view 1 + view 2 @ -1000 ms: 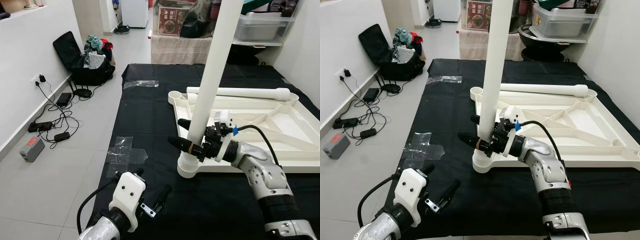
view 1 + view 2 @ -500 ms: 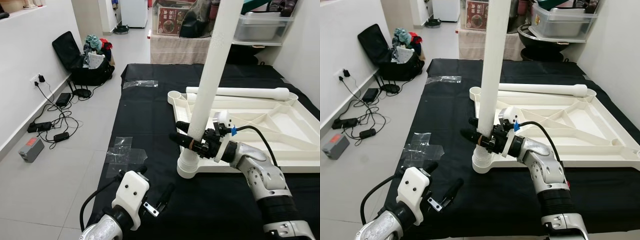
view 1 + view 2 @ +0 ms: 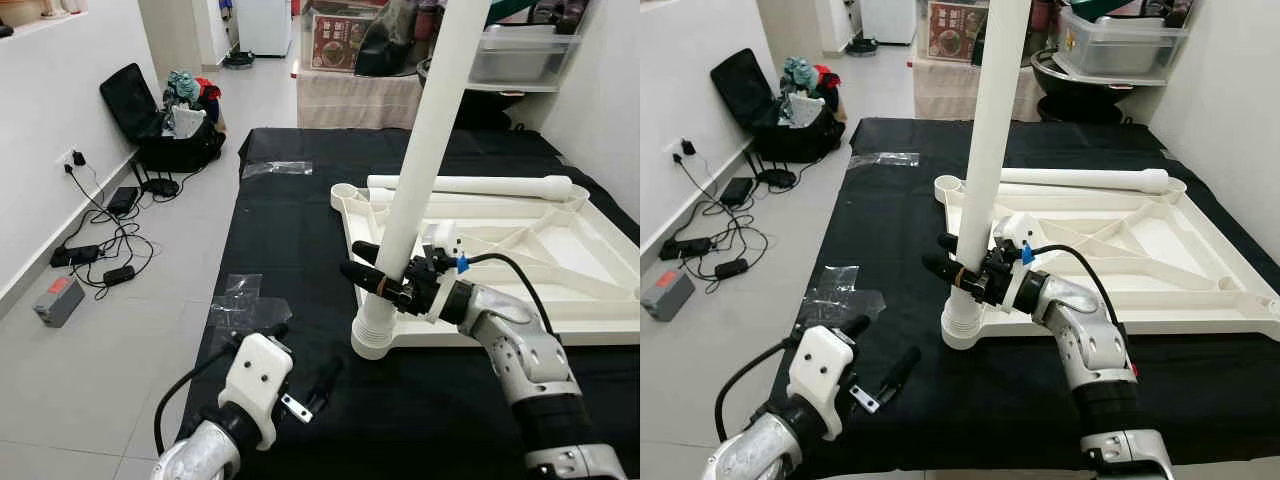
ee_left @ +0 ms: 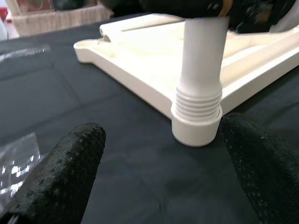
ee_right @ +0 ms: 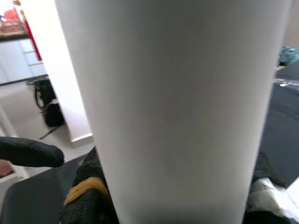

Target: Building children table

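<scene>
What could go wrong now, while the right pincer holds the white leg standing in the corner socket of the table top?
1. The table leg leans slightly, and its thread still shows above the corner socket; it may cross-thread or jam.
2. The right pincer grips low on a tall leg, so the top could sway or tip.
3. The left pincer hangs open over the black cloth and steadies nothing; the table top might slide.

home interior, tiled floor [image 3: 120,340], open black suitcase [image 3: 150,120] with clothes by white wall, power strip and cables [image 3: 95,250], fridge [image 3: 265,25], plastic storage bin [image 3: 515,50], black mat [image 3: 290,220]
</scene>
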You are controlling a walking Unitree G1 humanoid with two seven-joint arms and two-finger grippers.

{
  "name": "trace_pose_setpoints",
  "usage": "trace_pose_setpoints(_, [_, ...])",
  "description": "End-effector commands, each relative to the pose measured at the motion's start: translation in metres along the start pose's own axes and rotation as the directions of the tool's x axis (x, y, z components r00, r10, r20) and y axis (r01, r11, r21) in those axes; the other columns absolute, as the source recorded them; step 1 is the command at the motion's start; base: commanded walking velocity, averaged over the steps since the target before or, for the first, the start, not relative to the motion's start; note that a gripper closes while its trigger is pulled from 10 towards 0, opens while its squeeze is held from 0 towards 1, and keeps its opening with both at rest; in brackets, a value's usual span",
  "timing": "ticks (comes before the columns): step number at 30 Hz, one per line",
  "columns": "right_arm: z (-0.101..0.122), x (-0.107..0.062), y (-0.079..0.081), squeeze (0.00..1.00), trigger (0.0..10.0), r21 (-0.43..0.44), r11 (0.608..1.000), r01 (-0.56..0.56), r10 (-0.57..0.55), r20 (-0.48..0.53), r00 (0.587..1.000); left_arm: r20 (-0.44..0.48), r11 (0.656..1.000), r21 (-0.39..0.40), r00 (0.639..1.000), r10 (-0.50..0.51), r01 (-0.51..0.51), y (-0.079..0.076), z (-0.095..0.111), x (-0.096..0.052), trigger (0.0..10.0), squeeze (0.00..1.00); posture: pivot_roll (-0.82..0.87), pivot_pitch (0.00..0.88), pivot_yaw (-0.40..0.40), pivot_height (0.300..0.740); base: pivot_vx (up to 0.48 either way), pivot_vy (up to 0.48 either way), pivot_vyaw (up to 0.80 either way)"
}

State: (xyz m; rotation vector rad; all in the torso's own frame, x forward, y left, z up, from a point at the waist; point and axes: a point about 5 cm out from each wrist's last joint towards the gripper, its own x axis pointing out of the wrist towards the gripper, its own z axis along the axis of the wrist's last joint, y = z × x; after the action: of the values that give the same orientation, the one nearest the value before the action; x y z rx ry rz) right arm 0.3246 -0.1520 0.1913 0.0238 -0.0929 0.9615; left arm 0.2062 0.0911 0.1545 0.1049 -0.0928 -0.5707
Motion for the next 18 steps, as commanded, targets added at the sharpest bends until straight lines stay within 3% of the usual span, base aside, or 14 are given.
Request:
trace_pose_setpoints(1, [-0.019, 0.001, 0.001, 0.00, 0.0, 0.046, 0.996, 0.077, -0.074, -0.060, 0.995, 0.005, 1.000, 0.004, 1.000, 0.008, -0.008, 0.002, 0.002, 0.000, 10.0, 0.00, 0.09, 0.092, -0.049, 0.740, 0.000, 0.000, 0.00])
trace_pose_setpoints(5, [-0.026, 0.007, -0.007, 0.00, 0.0, 0.015, 0.965, 0.260, -0.258, -0.082, 0.963, 0.018, 1.000, 0.015, 1.000, 0.010, -0.010, 0.005, 0.005, 0.003, 10.0, 0.00, 0.09, 0.095, -0.047, 0.740, 0.000, 0.000, 0.00])
trace_pose_setpoints(6, [-0.029, 0.010, -0.010, 0.00, 0.0, 0.014, 0.939, 0.345, -0.342, -0.095, 0.935, 0.021, 1.000, 0.017, 1.000, 0.010, -0.010, 0.005, 0.006, 0.004, 10.0, 0.00, 0.09, 0.095, -0.046, 0.740, 0.000, 0.000, 0.00])
trace_pose_setpoints(8, [-0.031, 0.011, -0.012, 0.00, 0.0, 0.014, 0.918, 0.395, -0.392, -0.105, 0.914, 0.022, 1.000, 0.017, 1.000, 0.010, -0.010, 0.005, 0.006, 0.004, 10.0, 0.00, 0.09, 0.095, -0.047, 0.740, 0.000, 0.000, 0.00])
trace_pose_setpoints(9, [-0.028, 0.010, -0.024, 0.00, 0.0, 0.002, 0.799, 0.602, -0.600, -0.070, 0.797, 0.026, 1.000, 0.022, 1.000, 0.012, -0.013, 0.006, 0.007, 0.004, 10.0, 0.00, 0.09, 0.097, -0.049, 0.740, 0.000, 0.000, 0.00])
trace_pose_setpoints(11, [-0.028, 0.010, -0.024, 0.00, 0.0, 0.002, 0.799, 0.602, -0.600, -0.070, 0.797, 0.026, 1.000, 0.022, 1.000, 0.012, -0.013, 0.006, 0.007, 0.004, 10.0, 0.00, 0.09, 0.097, -0.049, 0.740, 0.000, 0.000, 0.00])
trace_pose_setpoints(12, [-0.027, 0.009, -0.026, 0.00, 0.0, 0.007, 0.700, 0.714, -0.713, -0.059, 0.699, 0.027, 1.000, 0.021, 1.000, 0.016, -0.017, 0.006, 0.007, 0.004, 10.0, 0.00, 0.09, 0.097, -0.050, 0.740, 0.000, 0.000, 0.00])
trace_pose_setpoints(13, [-0.027, 0.009, -0.026, 0.00, 0.0, 0.007, 0.700, 0.714, -0.713, -0.059, 0.699, 0.027, 1.000, 0.021, 1.000, 0.016, -0.017, 0.006, 0.007, 0.004, 10.0, 0.00, 0.09, 0.097, -0.050, 0.740, 0.000, 0.000, 0.00])
trace_pose_setpoints(15, [-0.026, 0.013, -0.021, 0.00, 0.0, -0.009, 0.617, 0.787, -0.786, -0.054, 0.616, 0.027, 1.000, 0.022, 0.999, 0.016, -0.017, 0.006, 0.007, 0.005, 10.0, 0.00, 0.09, 0.097, -0.049, 0.740, 0.000, 0.000, 0.00])
trace_pose_setpoints(16, [-0.026, 0.013, -0.021, 0.00, 0.0, -0.009, 0.617, 0.787, -0.786, -0.054, 0.616, 0.027, 1.000, 0.022, 0.999, 0.016, -0.017, 0.006, 0.007, 0.005, 10.0, 0.00, 0.09, 0.097, -0.049, 0.740, 0.000, 0.000, 0.00])
trace_pose_setpoints(18, [-0.023, 0.017, -0.015, 0.00, 0.0, -0.063, 0.549, 0.833, -0.836, -0.034, 0.548, 0.028, 1.000, 0.023, 1.000, 0.014, -0.014, 0.006, 0.008, 0.005, 10.0, 0.00, 0.09, 0.098, -0.052, 0.740, 0.000, 0.000, 0.00])
